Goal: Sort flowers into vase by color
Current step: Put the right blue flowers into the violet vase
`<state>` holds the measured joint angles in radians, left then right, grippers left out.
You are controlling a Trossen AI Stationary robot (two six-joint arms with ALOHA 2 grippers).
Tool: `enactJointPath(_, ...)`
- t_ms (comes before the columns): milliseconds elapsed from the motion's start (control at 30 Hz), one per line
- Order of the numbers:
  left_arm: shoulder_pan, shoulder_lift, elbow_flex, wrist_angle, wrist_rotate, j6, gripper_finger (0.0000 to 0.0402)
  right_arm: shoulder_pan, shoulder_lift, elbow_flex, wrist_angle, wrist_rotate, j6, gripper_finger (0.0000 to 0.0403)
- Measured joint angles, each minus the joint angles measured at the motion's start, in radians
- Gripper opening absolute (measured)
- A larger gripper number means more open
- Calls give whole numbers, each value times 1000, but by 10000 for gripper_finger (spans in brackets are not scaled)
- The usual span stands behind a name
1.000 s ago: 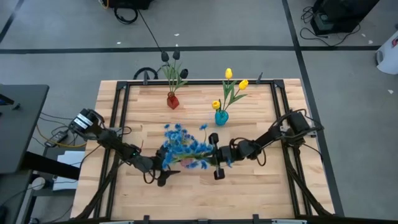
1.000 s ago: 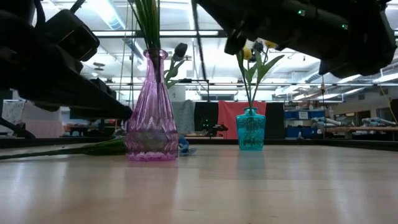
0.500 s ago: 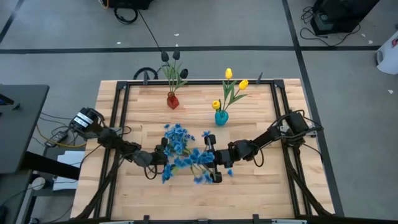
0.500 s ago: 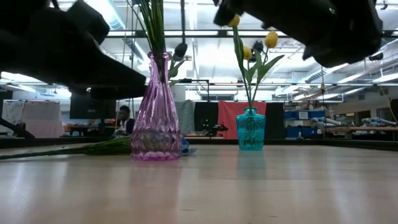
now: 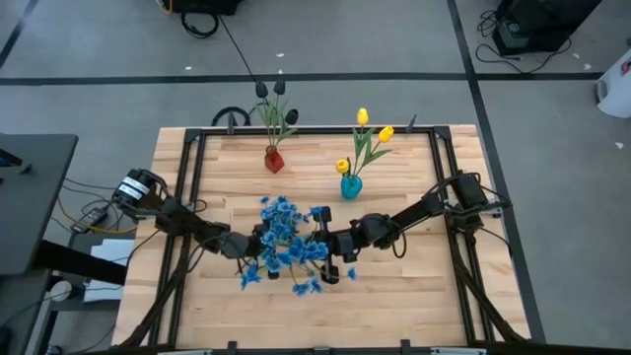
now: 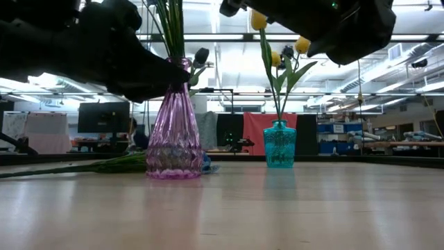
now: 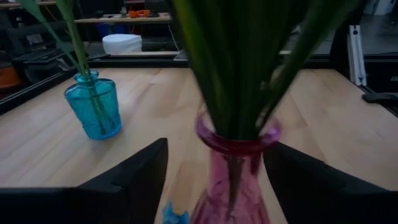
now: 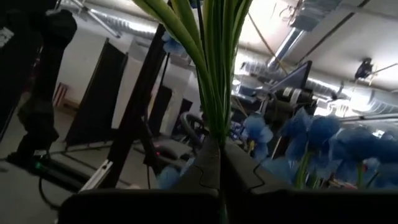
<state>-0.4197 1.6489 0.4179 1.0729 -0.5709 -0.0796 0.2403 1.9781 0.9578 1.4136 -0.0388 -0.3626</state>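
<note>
A pink glass vase (image 6: 170,128) stands on the table with green stems (image 6: 166,28) rising from its mouth. From above it is hidden under the blue blossoms (image 5: 283,237). My left gripper (image 7: 215,149) (image 5: 254,244) is open, with one finger on each side of the vase's neck (image 7: 236,134). My right gripper (image 8: 219,149) (image 5: 330,251) is up high and shut on a bunch of blue-flower stems. One more stem (image 6: 69,168) lies flat on the table beside the vase. My left gripper has a finger (image 7: 134,174) on either side of the pink vase's neck, coming level from the table's left. I cannot tell whether they touch the glass. My right gripper pinches several green stems (image 8: 214,127) between its shut fingers. The stems run on past the fingertips, with blue blossoms (image 8: 311,137) close by.
A small red vase (image 5: 273,159) with dark tulips and a teal vase (image 5: 351,184) (image 6: 279,144) with yellow tulips stand toward the far edge. Loose blue blossoms (image 5: 306,286) hang toward the near side. A black frame (image 5: 187,168) borders the table.
My left gripper has risen and moved toward the far edge, up to the pink vase's neck. My right gripper has carried the blue bunch toward the table's left. The blossoms now spread more to the near left. The vase has shifted slightly rightward.
</note>
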Motion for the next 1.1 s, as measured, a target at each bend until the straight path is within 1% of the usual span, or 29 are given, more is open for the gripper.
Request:
enactJointPath(267,13,0,0,-1,1,-2,163,-20,0,1,-43,1,11,10)
enactJointPath(367,13,0,0,2,1,-1,126,-20,0,1,-55,55,11,10)
enactJointPath(433,13,1,0,13,1,8,108,-20,0,1,-75,98,11,10)
enactJointPath(533,13,2,-1,54,0,58,106,-19,-1,1,-90,132,11,10)
enactJointPath(633,13,1,-2,132,-6,103,107,-14,-3,2,-92,174,5,10)
enactJointPath(767,13,-15,-2,196,-6,138,120,8,-3,1,-96,259,-38,10)
enactJointPath(867,13,-47,-2,195,-11,155,119,34,-15,1,-104,364,-72,10)
enactJointPath(1000,13,-115,-2,148,-16,165,117,69,-69,1,-174,487,-117,10)
enactJointPath(1100,13,-153,-3,113,-17,166,117,75,-118,1,-283,513,-96,10)
